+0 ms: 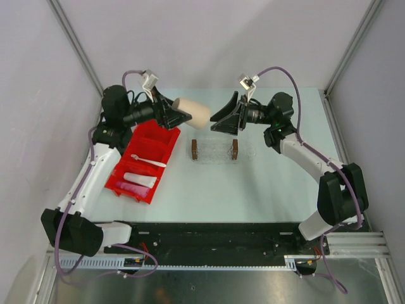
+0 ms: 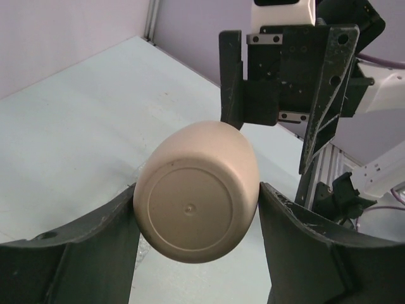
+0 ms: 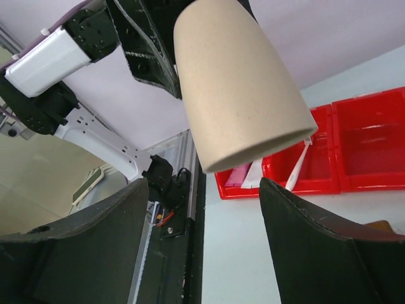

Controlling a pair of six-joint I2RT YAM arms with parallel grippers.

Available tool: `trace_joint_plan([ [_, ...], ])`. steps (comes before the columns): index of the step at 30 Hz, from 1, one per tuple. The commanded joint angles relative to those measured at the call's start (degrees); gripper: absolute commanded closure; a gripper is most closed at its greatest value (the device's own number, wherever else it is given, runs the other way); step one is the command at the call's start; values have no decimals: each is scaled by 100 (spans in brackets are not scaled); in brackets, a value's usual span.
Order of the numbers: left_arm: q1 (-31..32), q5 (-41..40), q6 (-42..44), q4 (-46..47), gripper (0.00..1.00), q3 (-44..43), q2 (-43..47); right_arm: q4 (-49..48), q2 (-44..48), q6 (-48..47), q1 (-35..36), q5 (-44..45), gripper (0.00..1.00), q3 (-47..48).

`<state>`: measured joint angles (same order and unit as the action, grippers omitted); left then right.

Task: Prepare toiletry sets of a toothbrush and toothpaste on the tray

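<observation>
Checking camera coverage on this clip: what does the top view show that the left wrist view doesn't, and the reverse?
Only the top view: the red bin holding the toothbrush, white tube and pink tube, and the clear tray mid-table. Only the left wrist view: the round base of the cup, facing the camera. Both: the cup held sideways in the left hand, with the open right hand facing it.
</observation>
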<state>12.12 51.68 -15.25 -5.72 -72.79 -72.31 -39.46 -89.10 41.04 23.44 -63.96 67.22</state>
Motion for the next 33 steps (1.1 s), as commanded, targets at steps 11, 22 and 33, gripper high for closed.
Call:
trace_joint_plan([
  [11, 335, -246, -523, 1248, 100, 652, 402, -1975, -494, 1397, 292, 59, 32, 221],
  [22, 511, -615, -295, 1292, 93, 977, 508, -2856, -670, 2093, 345, 130, 82, 221],
  [33, 450, -1142, 232, 1222, 0, 1285, 885, -153, 260, 100, -339, 147, 100, 212],
])
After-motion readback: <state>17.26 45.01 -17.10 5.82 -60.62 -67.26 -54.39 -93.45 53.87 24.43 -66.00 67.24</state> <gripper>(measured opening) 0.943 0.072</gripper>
